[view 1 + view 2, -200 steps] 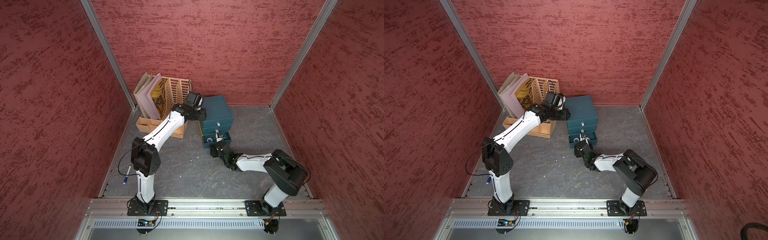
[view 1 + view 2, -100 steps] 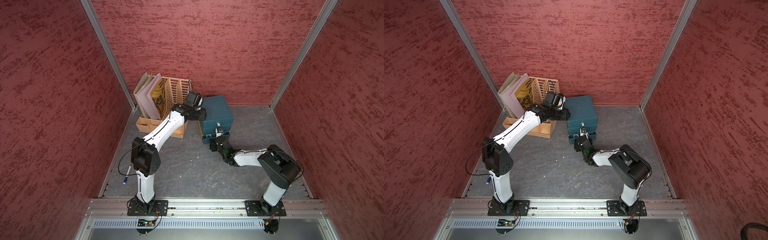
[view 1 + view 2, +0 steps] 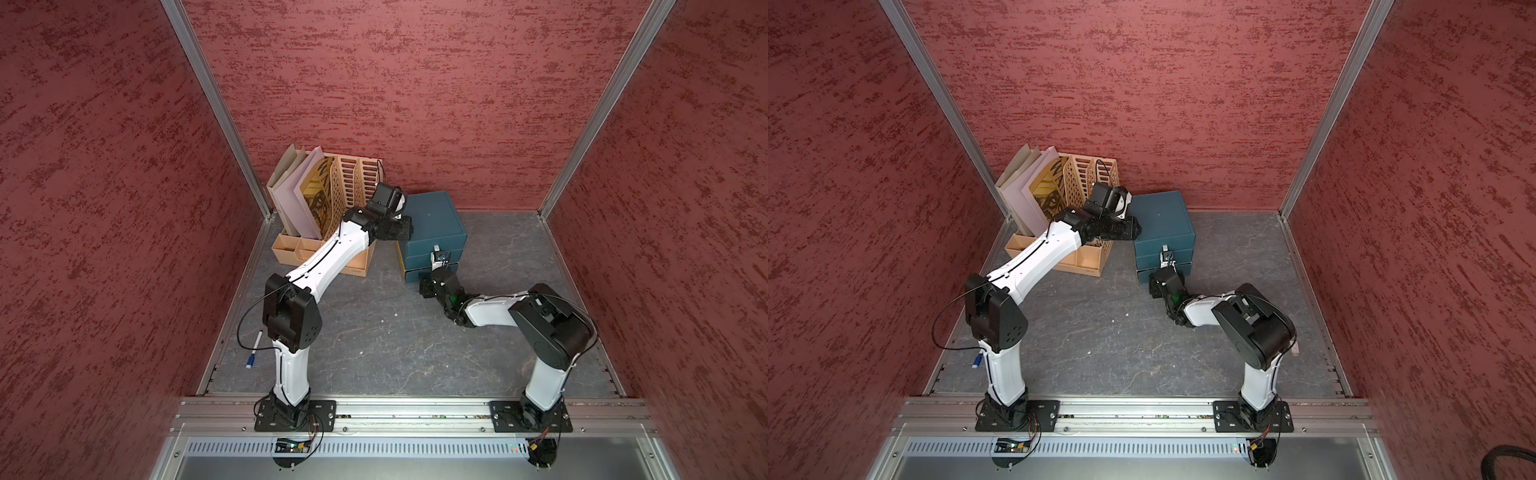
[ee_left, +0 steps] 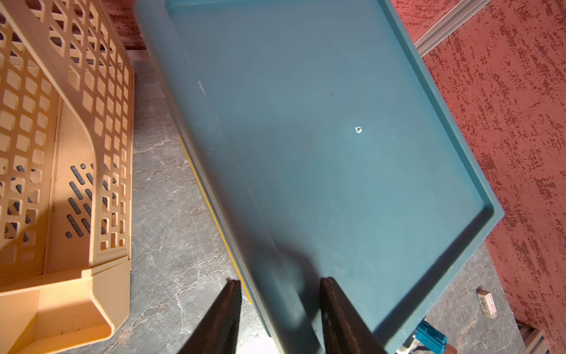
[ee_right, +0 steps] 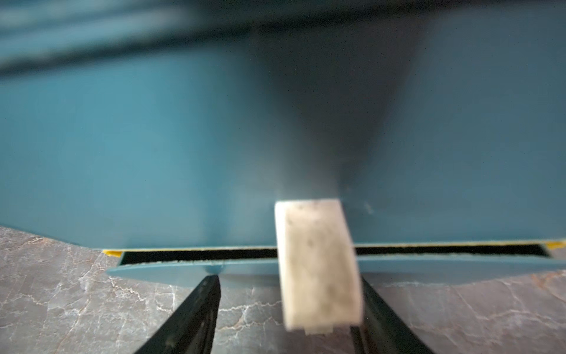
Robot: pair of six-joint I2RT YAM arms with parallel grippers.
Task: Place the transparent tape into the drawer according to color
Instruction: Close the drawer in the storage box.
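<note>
The dark teal drawer (image 3: 432,216) (image 3: 1160,216) stands at the back next to the organizer. No transparent tape shows in any view. My left gripper (image 3: 409,232) (image 4: 280,285) sits astride the chest's top left edge near the front corner. One finger is outside the side wall, the other on the top (image 4: 321,138), and they are part open, not closed on that edge. My right gripper (image 3: 438,266) (image 5: 289,283) is low in front, open, fingertips at the bottom drawer front (image 5: 459,266). That drawer stands out by a thin dark slit. A pale blurred block (image 5: 315,266), seemingly a pull, lies between the fingers, nearer one.
A tan slotted organizer (image 3: 332,216) with folders stands left of the chest, under my left arm. A blue-capped pen (image 3: 253,351) lies by the left wall. A small barcoded block (image 4: 487,302) lies on the grey floor by the right wall. Red walls enclose three sides.
My right gripper has moved in toward the chest, and the bottom drawer has gone from well pulled out to almost closed. The left arm has stayed put.
</note>
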